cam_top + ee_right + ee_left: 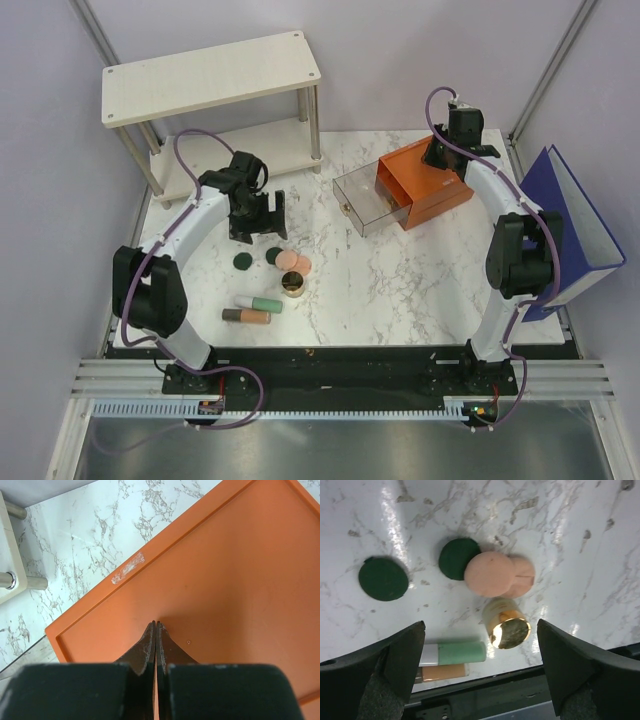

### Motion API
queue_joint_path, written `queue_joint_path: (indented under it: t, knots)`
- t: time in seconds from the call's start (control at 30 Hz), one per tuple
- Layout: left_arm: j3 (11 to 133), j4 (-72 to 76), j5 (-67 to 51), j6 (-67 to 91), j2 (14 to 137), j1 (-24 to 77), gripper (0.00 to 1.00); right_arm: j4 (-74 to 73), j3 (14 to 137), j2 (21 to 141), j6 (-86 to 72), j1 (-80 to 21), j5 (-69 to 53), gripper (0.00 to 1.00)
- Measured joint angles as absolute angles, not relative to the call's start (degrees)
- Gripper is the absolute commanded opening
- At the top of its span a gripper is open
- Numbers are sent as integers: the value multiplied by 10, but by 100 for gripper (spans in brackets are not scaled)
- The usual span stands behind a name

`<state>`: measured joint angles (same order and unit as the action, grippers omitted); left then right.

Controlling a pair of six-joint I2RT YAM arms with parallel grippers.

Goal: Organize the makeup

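The makeup lies near the table's front left. Two dark green discs [383, 578] [458, 558], two overlapping peach-pink discs [490, 574], a gold-rimmed jar [507, 626], a mint-green tube [454, 653] and a tan tube [441, 672] show in the left wrist view. In the top view the discs [241, 262], the jar [293, 285] and the tubes [262, 304] sit together. My left gripper [258, 222] is open and empty, hovering just behind them. My right gripper [156, 625] is shut, its tips pressed on top of the orange drawer box [220, 580].
The orange box [425, 181] has a clear drawer [368, 201] pulled out toward the left. A white two-tier shelf [210, 80] stands at the back left. A blue binder [575, 222] leans at the right edge.
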<state>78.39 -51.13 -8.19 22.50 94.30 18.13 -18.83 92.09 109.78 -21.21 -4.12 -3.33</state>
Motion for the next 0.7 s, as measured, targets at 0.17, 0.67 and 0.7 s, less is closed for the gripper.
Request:
queue_joint_path:
  t: [0.17, 0.67, 0.7]
  knots:
    - [784, -570, -15, 143, 942, 181, 99, -185, 921, 1099, -212, -41, -39, 0]
    - [711, -540, -16, -69, 905, 189, 99, -178, 932, 1111, -213, -39, -54, 0]
    - [704, -535, -21, -81, 896, 190, 99, -178, 934, 1113, -213, -39, -55, 0]
